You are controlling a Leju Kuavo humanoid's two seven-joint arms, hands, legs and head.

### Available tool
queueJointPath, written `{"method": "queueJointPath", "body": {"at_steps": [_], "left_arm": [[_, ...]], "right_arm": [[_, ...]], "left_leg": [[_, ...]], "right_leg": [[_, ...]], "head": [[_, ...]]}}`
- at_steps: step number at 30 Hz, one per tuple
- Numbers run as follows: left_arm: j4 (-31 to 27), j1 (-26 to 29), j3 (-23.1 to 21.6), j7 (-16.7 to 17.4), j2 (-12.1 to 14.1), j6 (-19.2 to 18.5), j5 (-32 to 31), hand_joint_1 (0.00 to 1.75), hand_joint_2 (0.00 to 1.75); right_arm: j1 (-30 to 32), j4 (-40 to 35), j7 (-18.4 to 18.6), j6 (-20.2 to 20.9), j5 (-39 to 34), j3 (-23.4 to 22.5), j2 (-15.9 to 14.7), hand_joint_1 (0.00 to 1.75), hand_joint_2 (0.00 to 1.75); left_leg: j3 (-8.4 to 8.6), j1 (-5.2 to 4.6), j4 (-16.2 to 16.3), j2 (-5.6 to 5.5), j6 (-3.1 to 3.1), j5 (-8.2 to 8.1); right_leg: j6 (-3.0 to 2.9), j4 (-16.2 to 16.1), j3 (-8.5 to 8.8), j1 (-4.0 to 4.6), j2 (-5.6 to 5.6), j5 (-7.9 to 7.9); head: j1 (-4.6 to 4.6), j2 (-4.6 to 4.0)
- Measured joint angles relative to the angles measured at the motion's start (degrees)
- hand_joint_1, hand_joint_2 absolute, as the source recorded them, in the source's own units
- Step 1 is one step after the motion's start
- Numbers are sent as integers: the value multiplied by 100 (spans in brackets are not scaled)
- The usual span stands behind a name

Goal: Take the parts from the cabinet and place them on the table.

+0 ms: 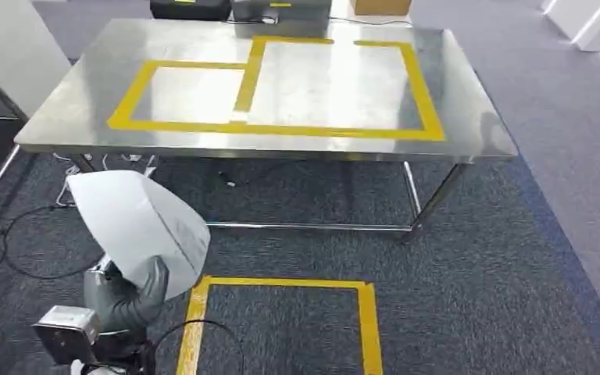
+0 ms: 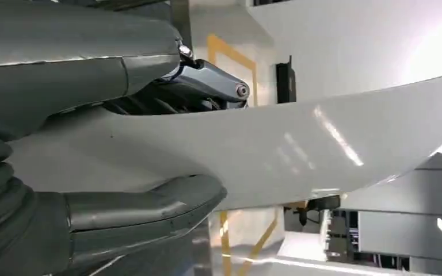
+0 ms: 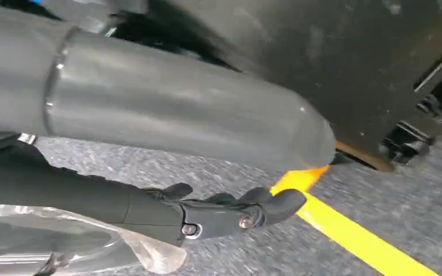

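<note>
One white curved part [image 1: 137, 223] gripped by left hand [image 1: 129, 293], long axis toward table [image 1: 62, 117]; right hand [image 3: 230, 210] empty, fingers loosely apart.

no readable text, labels, numbers or signs anywhere

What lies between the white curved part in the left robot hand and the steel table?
In the head view, only dark grey carpet with loose black cables separates the white curved part, held by the left robot hand, from the steel table.
</note>
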Motion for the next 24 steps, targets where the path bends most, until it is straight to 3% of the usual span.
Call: {"method": "queueJointPath", "body": {"at_steps": [1, 2, 3, 4, 6, 7, 8, 9, 10, 11, 12, 13, 14, 17, 18, 19, 20, 21, 22, 23, 24], "left_arm": [[0, 1, -7, 0, 0, 0, -2, 175, 175], [4, 5, -17, 0, 0, 4, -2, 175, 175], [7, 7, -24, 0, 0, 4, -2, 175, 175], [7, 7, -33, 0, 0, 4, -4, 175, 175], [7, 4, -44, 0, -2, 6, -7, 175, 175], [11, 5, -50, 0, -2, 4, -7, 175, 175], [15, -4, -57, 0, 2, 4, -7, 175, 175], [17, -10, -70, 4, -4, 2, 0, 175, 175], [17, -4, -85, 2, -7, -11, 0, 175, 175], [22, -8, -98, 0, -6, -13, 0, 175, 175], [24, -24, -109, 2, -9, -13, 0, 175, 175], [26, -34, -114, 2, -9, -11, 0, 175, 175], [26, -65, -118, 2, -7, -13, 2, 175, 175], [52, -68, -125, 2, -4, -4, 0, 175, 175], [59, -67, -125, 2, -2, 0, -4, 175, 175], [63, -66, -125, 2, 2, 2, -7, 175, 175], [63, -66, -125, 2, 2, 7, -9, 175, 175], [63, -64, -125, 2, 4, 7, -9, 175, 175], [63, -61, -125, 2, 4, 7, -13, 175, 175], [76, -62, -125, 2, 9, 6, -13, 175, 175], [79, -57, -125, -2, 9, 7, -15, 175, 175]], "right_arm": [[1, 0, 0, 2, -11, -15, 0, 0, 0], [7, 0, 13, 17, -15, -26, 0, 0, 0], [22, 0, 22, 20, -31, -33, 0, 0, 0], [42, 0, 31, 35, -33, -42, 0, 0, 0], [50, 0, 35, 37, -55, -74, 0, 0, 0], [43, 0, 41, 37, -59, -87, -2, 0, 0], [41, 0, 48, 46, -66, -101, -2, 0, 0], [31, -2, 54, 70, -74, -118, -2, 0, 0], [50, 0, 81, 107, -90, -127, -4, 0, 0], [90, 0, 107, 140, -112, -135, -15, 0, 0], [99, 0, 127, 149, -116, -138, -11, 0, 0], [84, 0, 131, 162, -118, -142, -11, 0, 0], [69, 0, 136, 171, -118, -153, -9, 0, 0], [63, 0, 181, 199, -118, -177, 2, 0, 0], [77, 0, 190, 197, -116, -188, 2, 0, 0], [82, 0, 197, 199, -112, -205, 2, 0, 0], [86, 0, 199, 201, -107, -216, 2, 0, 0], [86, 0, 199, 205, -103, -219, 7, 0, 0], [89, 0, 199, 212, -101, -219, 9, 0, 0], [84, 0, 201, 212, -101, -223, 9, 0, 0], [69, 0, 203, 212, -101, -223, 9, 0, 0]], "left_leg": [[9, -17, 0, -1, 22, -30], [39, -33, 0, -7, 35, -65], [85, -48, 0, -23, 40, -100], [151, -63, -1, -37, 41, -143], [292, -94, -8, -41, 34, -228], [310, -83, -36, -32, 23, -264], [334, -80, -28, -31, -2, -277], [320, -70, -55, -25, -65, -303], [401, -73, 21, -22, -101, -226], [438, -86, 38, -23, -138, -176], [466, -87, 67, -22, -154, -223], [451, -81, 185, -16, -177, -293], [314, -67, 429, -17, -211, -400], [-361, -20, 1377, -15, -308, -894], [-456, -10, 1385, -15, -326, -870], [-447, -2, 1201, -15, -342, -703], [-371, 3, 868, -15, -332, -455], [-267, 3, 443, -15, -310, -121], [-212, 1, 24, -11, -286, 296], [-245, -50, 102, 0, -278, -26], [-208, -62, 69, 0, -205, -21]], "right_leg": [[-2, 415, -315, 1, 0, -175], [-14, 670, -554, 3, 0, -232], [-37, 668, -666, 12, 0, -113], [-73, 417, -649, 31, 1, 161], [-190, -493, -385, 84, -1, 875], [-256, -674, -309, 107, -15, 896], [-270, -689, -376, 146, -21, 456], [-300, -700, -278, 159, 1, 396], [-349, -831, -288, 162, 12, 592], [-391, -902, -181, 148, 22, 748], [-373, -968, 24, 91, 7, 829], [-364, -1014, 85, 85, -8, 834], [-369, -1024, 121, 79, -3, 834], [-368, -1024, 189, 72, 8, 734], [-363, -1024, 237, 69, 12, 691], [-353, -1024, 299, 66, 16, 640], [-331, -1024, 369, 60, 23, 585], [-311, -1024, 449, 52, 26, 531], [-291, -1033, 417, 50, 23, 465], [-249, -1015, 545, 62, 40, 424], [-198, -1033, 468, 65, 31, 386]], "head": [[9, 0], [2, 0], [9, 0], [9, 0], [11, 0], [-15, 0], [-35, 0], [-24, 0], [-31, 0], [-16, 0], [-14, 0], [-16, 0], [-75, 0], [-74, 0], [-72, 0], [-70, 0], [-76, 0], [-72, 0], [-81, 0], [-61, 0], [-85, 0]]}}
